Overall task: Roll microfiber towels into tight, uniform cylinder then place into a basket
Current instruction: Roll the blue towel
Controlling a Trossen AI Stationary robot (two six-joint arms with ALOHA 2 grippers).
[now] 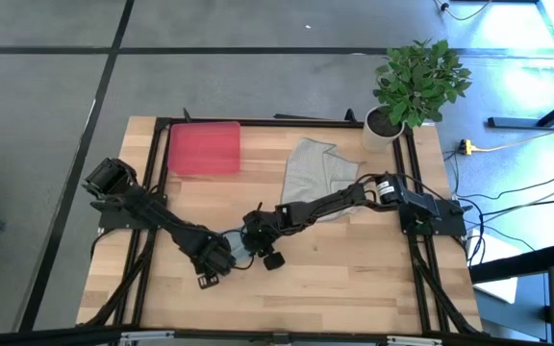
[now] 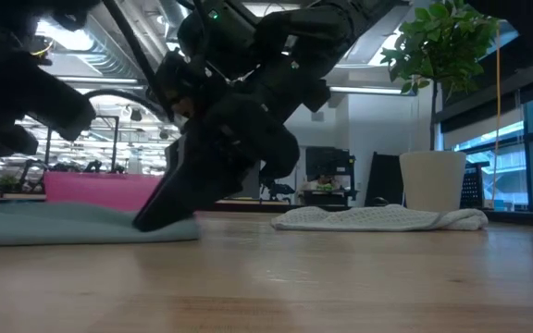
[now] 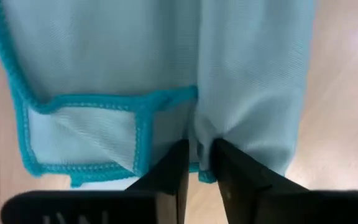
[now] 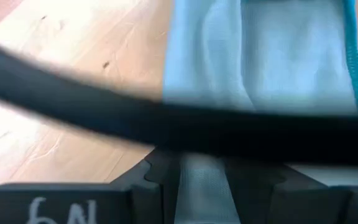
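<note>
Both arms are down low at the front middle of the counter, meeting over the blue towel. The left hand has its fingers nearly together, letting go of a fold at the towel's teal-stitched hem. The right hand has a strip of the same cloth between its fingers. The grey towel lies crumpled further back, and the red basket sits at the back left corner.
</note>
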